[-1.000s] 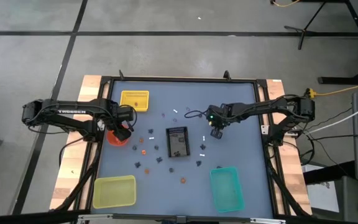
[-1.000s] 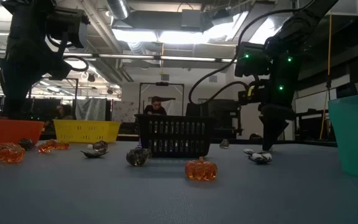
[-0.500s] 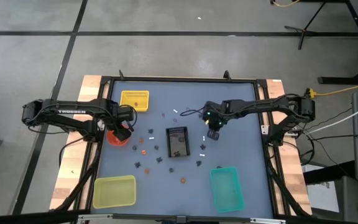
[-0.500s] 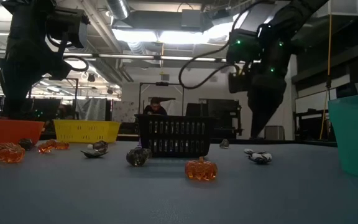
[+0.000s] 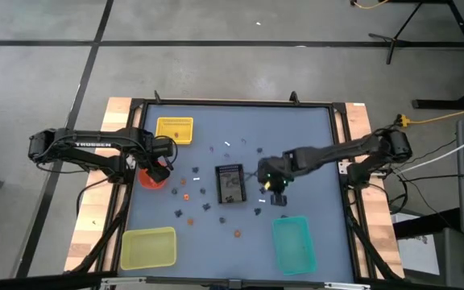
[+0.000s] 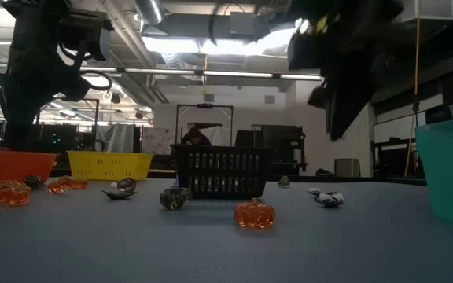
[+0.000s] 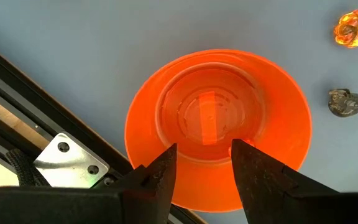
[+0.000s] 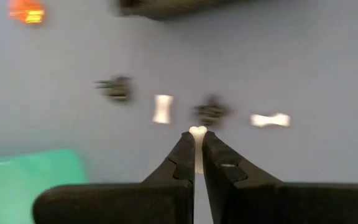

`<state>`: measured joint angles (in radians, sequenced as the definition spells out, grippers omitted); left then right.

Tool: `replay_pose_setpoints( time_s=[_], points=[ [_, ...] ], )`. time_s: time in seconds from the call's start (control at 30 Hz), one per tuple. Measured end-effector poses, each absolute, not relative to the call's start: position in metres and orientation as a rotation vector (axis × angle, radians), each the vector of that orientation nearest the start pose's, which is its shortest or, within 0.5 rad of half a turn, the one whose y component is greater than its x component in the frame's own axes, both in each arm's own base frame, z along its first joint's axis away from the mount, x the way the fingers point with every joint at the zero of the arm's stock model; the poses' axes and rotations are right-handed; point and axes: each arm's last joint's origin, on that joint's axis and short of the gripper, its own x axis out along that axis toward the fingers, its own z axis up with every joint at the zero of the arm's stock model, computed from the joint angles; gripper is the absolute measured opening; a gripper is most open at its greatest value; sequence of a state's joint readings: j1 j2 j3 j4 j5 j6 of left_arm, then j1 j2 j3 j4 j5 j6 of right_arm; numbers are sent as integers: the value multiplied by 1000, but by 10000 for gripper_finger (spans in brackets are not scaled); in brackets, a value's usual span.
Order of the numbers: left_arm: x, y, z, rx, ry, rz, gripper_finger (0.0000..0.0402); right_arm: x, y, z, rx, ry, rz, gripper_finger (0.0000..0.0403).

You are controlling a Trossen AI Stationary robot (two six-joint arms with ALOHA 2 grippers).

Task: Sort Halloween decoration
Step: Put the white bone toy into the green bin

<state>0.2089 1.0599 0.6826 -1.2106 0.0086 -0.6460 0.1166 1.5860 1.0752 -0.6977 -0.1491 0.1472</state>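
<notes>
right gripper [image 8: 196, 144]: my jaws are clenched on a white bone [image 8: 197, 132]
left gripper [image 7: 202, 163]: parted, empty, above orange bowl [image 7: 291, 124]
risk: thin pinch; a jolt drops the bone short of the teal tray [image 5: 292, 243]

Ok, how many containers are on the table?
5: yellow basket back left, orange bowl at the left edge, black basket in the middle, yellow-green tray front left, teal tray front right. None seems hidden.
</notes>
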Motion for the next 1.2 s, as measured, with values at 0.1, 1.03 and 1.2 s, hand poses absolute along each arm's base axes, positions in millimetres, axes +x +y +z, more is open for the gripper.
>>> replay_pose_setpoints(
  time_s=[0.1,1.03,1.2],
  points=[
    [136,29,203,-673,1484,666,136,298,61,219,110,1227,202,14],
    [136,29,203,-673,1485,666,136,250,169,223,169,1356,300,14],
    [136,29,203,-674,1485,666,136,250,169,224,181,1363,311,15]
  ],
)
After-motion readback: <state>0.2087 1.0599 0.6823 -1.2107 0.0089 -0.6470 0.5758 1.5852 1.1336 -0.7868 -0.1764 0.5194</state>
